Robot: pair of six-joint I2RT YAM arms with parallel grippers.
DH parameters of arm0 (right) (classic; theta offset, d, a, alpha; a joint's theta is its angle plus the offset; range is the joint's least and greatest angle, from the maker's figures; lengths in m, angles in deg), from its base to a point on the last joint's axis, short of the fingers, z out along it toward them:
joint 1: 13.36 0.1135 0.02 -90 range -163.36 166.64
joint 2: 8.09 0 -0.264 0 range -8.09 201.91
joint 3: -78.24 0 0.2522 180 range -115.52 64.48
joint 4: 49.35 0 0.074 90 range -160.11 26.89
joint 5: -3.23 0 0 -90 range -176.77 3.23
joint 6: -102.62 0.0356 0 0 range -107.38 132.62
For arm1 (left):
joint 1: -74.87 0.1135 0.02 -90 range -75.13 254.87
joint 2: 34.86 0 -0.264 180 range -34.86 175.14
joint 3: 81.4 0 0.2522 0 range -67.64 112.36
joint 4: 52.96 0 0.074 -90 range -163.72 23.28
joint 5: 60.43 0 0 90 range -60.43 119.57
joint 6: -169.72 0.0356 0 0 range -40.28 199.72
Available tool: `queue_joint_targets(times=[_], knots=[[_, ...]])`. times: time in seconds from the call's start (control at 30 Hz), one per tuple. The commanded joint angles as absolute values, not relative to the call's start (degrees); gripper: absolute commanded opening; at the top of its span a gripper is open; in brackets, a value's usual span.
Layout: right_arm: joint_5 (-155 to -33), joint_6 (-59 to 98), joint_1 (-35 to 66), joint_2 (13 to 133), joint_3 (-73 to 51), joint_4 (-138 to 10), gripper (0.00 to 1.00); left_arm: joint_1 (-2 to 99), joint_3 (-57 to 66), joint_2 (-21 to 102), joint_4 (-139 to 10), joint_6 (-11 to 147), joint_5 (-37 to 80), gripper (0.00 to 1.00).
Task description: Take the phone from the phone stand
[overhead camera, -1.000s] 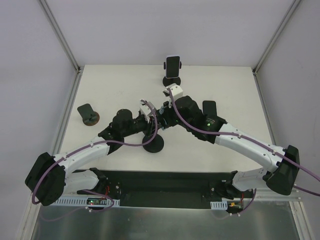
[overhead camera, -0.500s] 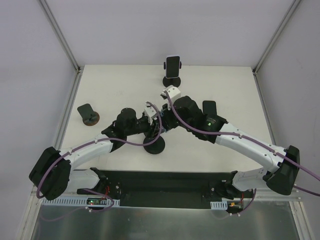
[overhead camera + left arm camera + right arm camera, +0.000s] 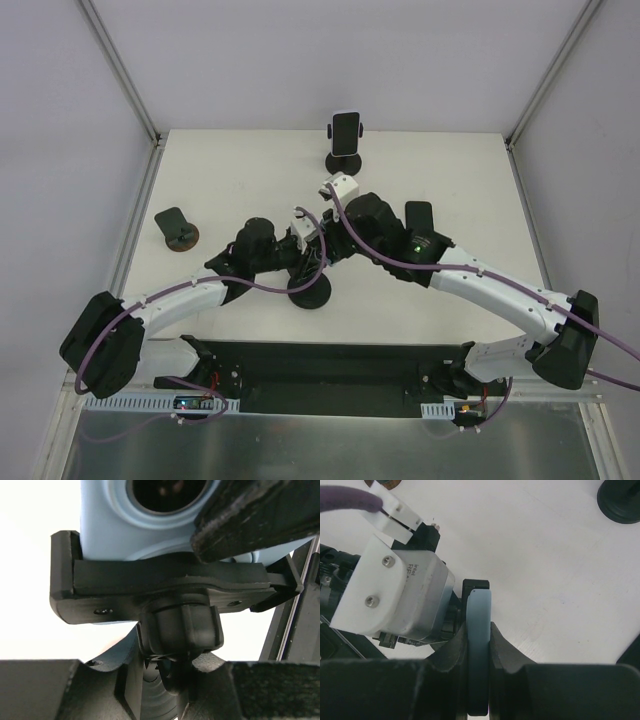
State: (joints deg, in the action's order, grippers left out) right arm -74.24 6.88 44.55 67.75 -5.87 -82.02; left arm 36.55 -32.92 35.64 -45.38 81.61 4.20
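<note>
The light blue phone (image 3: 112, 527) sits in the black clamp of the phone stand (image 3: 165, 582), camera lens at the top. My right gripper (image 3: 479, 680) is shut on the phone (image 3: 479, 630), one pad on each face. Lower down, my left gripper (image 3: 175, 690) is closed round the stand's neck (image 3: 181, 626) under the clamp. From above, both grippers meet over the stand's round base (image 3: 309, 292), left gripper (image 3: 303, 264) below right gripper (image 3: 320, 248). They hide the phone there.
A second phone on a stand (image 3: 345, 135) is at the back of the table. An empty stand (image 3: 176, 228) is at the left. A dark flat object (image 3: 419, 215) lies beside the right arm. A black round base (image 3: 620, 500) shows in the right wrist view.
My left wrist has slid right, closer in under the phone at the stand. The right wrist has shifted slightly left, still holding the phone.
</note>
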Motion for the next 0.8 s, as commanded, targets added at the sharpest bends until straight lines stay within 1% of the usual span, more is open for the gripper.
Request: queue_joint_targets(times=[0.0,0.13,0.27,0.37,0.53,0.6,0.77], knots=[[-81.1,8.2,47.8,67.1,-7.5,-86.7,0.01,38.3,-34.0,33.5,-40.9,74.9,9.9,0.00],[-81.0,9.1,49.9,66.4,-5.3,-90.8,0.01,42.5,-34.0,32.6,-41.1,67.3,13.5,0.00],[-78.3,9.9,53.3,64.3,-4.3,-98.3,0.01,45.9,-33.2,32.5,-44.0,63.1,17.4,0.00],[-77.4,10.9,54.6,63.9,-2.8,-102.7,0.01,48.5,-33.2,32.6,-44.7,60.2,17.4,0.00],[-75.4,11.5,54.4,61.3,-1.2,-104.6,0.01,49.9,-32.9,32.8,-44.9,59.2,16.7,0.00],[-73.2,11.2,53.3,60.2,-2.4,-104.9,0.01,49.9,-33.0,32.6,-44.8,59.6,16.4,0.00],[-72.2,11.3,50.0,58.0,-5.2,-103.2,0.01,49.8,-33.8,31.8,-43.8,60.6,15.9,0.00]])
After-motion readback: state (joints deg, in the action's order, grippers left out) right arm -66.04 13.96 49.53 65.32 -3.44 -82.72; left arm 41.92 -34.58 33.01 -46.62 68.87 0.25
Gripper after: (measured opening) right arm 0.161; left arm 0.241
